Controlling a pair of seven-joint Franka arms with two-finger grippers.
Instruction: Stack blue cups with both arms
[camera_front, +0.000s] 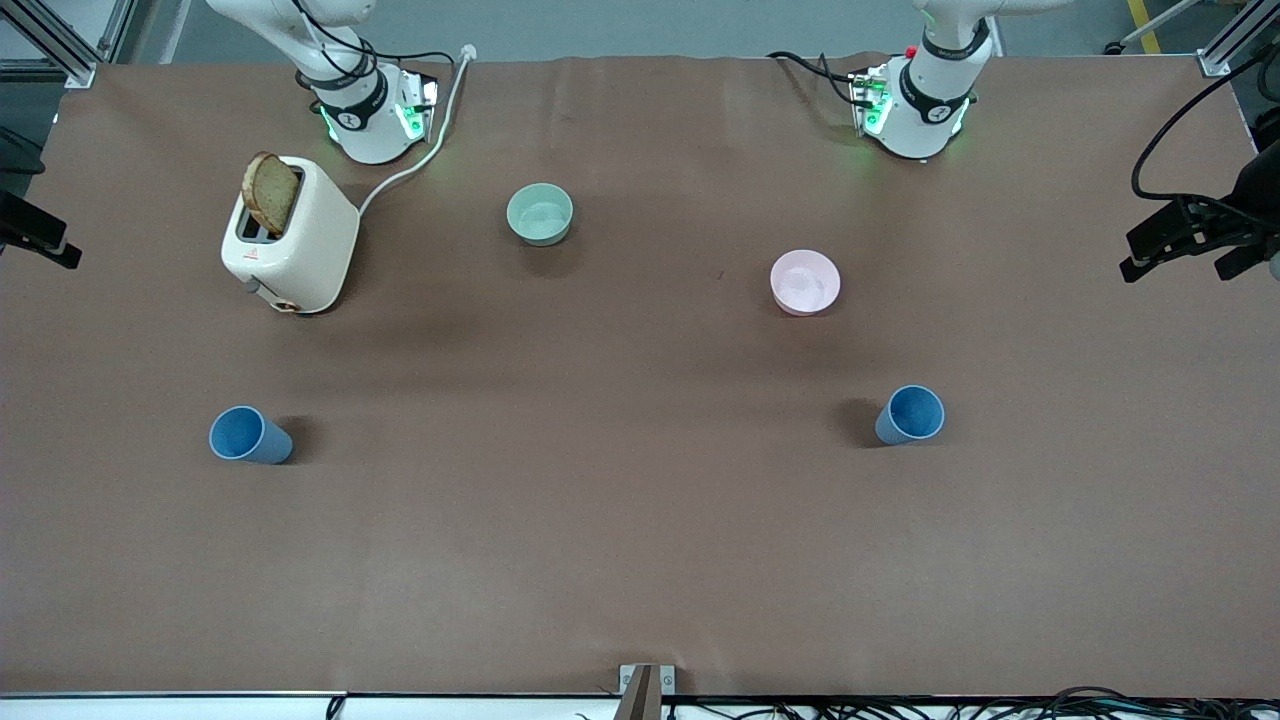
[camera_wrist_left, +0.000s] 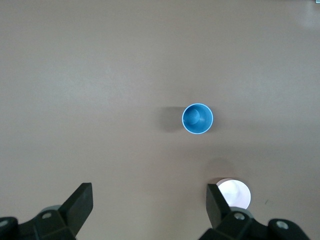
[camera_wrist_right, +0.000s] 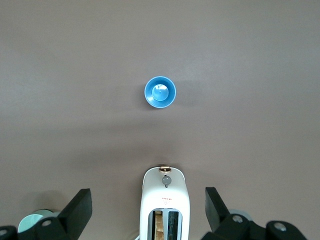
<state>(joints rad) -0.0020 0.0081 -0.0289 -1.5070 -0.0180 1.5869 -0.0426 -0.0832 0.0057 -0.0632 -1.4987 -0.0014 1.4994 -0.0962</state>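
Note:
Two blue cups stand upright and apart on the brown table. One cup (camera_front: 910, 415) is toward the left arm's end; in the left wrist view it (camera_wrist_left: 197, 118) lies far below. The other cup (camera_front: 247, 436) is toward the right arm's end and shows in the right wrist view (camera_wrist_right: 160, 92). My left gripper (camera_wrist_left: 149, 197) is open and empty, high over the table beside the pink bowl. My right gripper (camera_wrist_right: 148, 200) is open and empty, high over the toaster. Both grippers show in the front view, at its edges; the arm bases (camera_front: 925, 100) (camera_front: 360, 100) do too.
A pink bowl (camera_front: 805, 282) (camera_wrist_left: 235, 194) sits farther from the front camera than the left-end cup. A mint-green bowl (camera_front: 540, 213) (camera_wrist_right: 30, 222) and a white toaster (camera_front: 290, 235) (camera_wrist_right: 165, 200) holding a bread slice (camera_front: 270, 193) stand near the right arm's base.

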